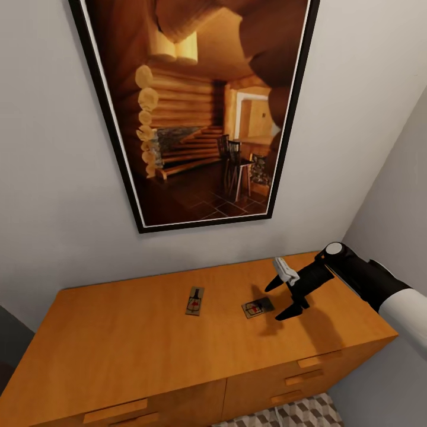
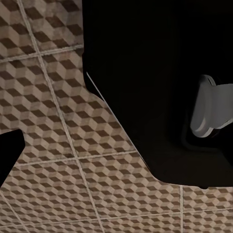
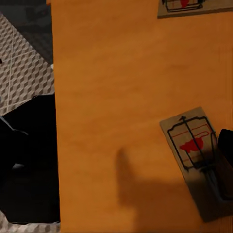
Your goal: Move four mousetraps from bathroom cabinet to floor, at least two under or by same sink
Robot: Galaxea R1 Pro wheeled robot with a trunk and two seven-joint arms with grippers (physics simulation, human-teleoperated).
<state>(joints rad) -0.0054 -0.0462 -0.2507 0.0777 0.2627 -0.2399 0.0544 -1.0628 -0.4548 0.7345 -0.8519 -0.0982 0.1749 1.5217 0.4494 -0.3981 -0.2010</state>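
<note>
Two mousetraps lie flat on top of the cabinet, under a framed picture on the wall: the near mousetrap sits just beside the right gripper, and the far mousetrap lies apart from it toward the cabinet's middle. Right jaws are apart, tips pointing toward the near trap and hovering above the wood, nothing held yet; shadow falls over the trap's edge. In the right wrist view one dark finger overlaps the near trap's end, w/ the far trap at the frame edge. The step in hand looks like the pickup of the near trap. To do it well: come down so the jaws straddle the thin board across its short sides, not over the wire parts, get low enough to catch the board edge since it lies flush, close gently, lift straight. Left gripper shows as dark shapes over the patterned bathroom floor in its wrist view; can't tell if its jaws are apart or together. Floor tiles also peek below the drawers.
</note>
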